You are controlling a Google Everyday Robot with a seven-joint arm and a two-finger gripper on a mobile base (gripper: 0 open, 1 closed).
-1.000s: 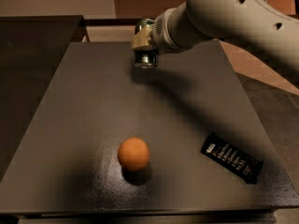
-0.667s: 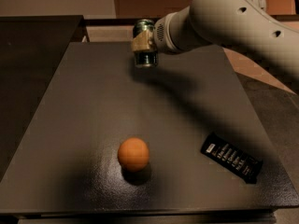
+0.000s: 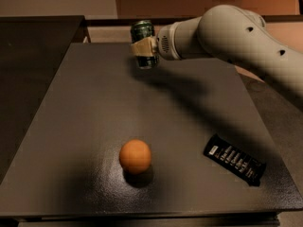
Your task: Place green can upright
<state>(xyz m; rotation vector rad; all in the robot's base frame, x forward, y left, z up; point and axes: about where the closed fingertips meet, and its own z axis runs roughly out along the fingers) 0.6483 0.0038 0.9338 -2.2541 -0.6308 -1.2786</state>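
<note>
Camera view had the gripper (image 3: 145,48) up by the table's (image 3: 71,126) far edge, fingers closed round the green can (image 3: 142,31), which was pretty much upright in its grip. Orange ball (image 3: 135,156) sat near the front, black wrapper (image 3: 234,159) well apart from it.

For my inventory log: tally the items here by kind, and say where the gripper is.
Green can: 1, held by the gripper over the far end of the table
Orange ball: 1
Black snack bar wrapper: 1
Total: 3
</note>
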